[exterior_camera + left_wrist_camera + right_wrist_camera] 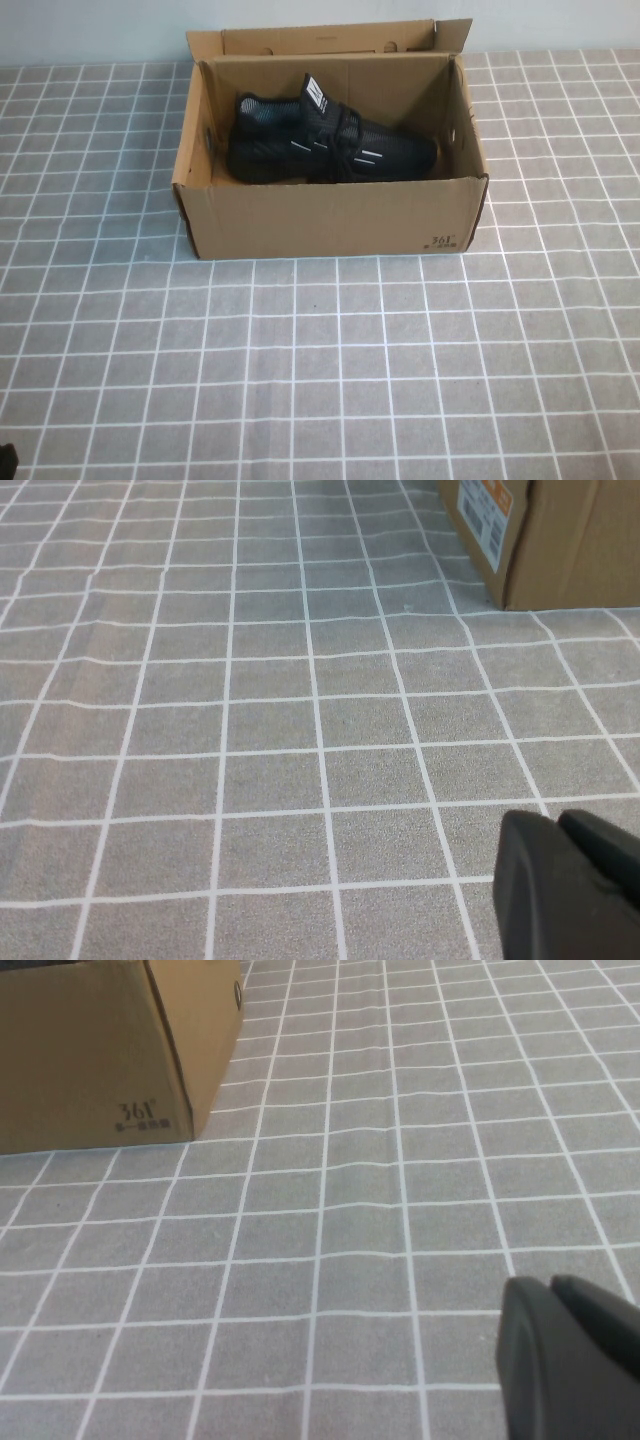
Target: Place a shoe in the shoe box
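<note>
The black mesh shoe [325,145] lies inside the open brown cardboard shoe box [330,215] at the far middle of the table, toe to the right, tongue tab up. A corner of the shoe box also shows in the left wrist view [560,540] and in the right wrist view [100,1060]. My left gripper [560,825] is shut and empty, low over the grey checked cloth, well short of the box. My right gripper [550,1290] is shut and empty, low over the cloth, also apart from the box. Only a dark sliver of the left arm [6,460] shows in the high view.
A grey cloth with a white grid [320,370] covers the whole table. The box lid flap [330,38] stands up behind the box against a pale wall.
</note>
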